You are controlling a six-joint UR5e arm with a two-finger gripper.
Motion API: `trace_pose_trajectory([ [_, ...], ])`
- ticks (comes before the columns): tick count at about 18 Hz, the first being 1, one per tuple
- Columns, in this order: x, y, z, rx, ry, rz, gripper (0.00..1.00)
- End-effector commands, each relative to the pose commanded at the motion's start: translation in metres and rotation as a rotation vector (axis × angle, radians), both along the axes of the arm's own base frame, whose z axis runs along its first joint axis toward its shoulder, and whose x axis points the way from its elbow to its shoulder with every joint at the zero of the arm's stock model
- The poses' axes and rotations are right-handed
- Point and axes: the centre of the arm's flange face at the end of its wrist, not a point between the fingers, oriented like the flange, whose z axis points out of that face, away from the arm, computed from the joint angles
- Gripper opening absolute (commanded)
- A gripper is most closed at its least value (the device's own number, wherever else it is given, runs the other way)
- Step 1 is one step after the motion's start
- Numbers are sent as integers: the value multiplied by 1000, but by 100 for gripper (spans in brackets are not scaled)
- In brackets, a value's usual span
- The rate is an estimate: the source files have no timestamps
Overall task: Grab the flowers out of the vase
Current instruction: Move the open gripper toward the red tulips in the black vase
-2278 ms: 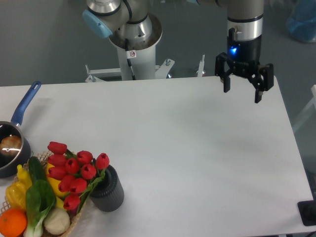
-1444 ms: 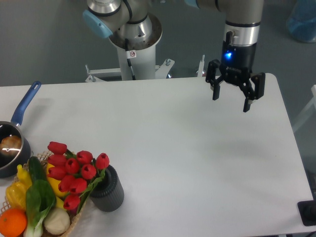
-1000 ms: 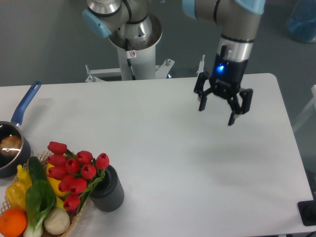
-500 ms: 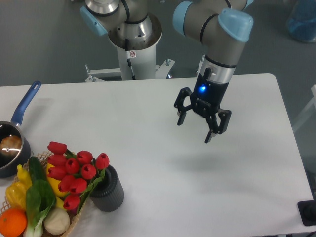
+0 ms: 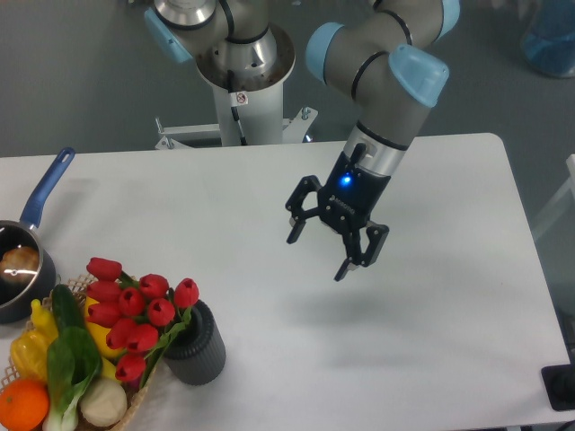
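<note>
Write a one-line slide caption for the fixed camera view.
Open claw in the air above the white table, empty, with the red flowers untouched in the dark vase at the front left.

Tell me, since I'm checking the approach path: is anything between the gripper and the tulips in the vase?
Nothing visible. Only bare table lies between the open gripper and the flowers in the vase. The basket sits on their far side.

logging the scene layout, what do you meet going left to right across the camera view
saucepan → wicker basket → flowers → vase → open gripper
</note>
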Motion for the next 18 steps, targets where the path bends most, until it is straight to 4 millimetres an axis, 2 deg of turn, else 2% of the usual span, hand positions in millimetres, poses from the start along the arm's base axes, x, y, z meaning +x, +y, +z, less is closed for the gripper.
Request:
trace_pose_trajectory([
  [2,10,14,-5,40,-49,-27,100],
  [6,21,26,-10,57,-90,-45,100],
  [12,30,38,-9,77,-137,-51,100],
  [15,27,41,-12,76,-138,-54,100],
  [18,33,54,-12,84,-140,-78,100],
])
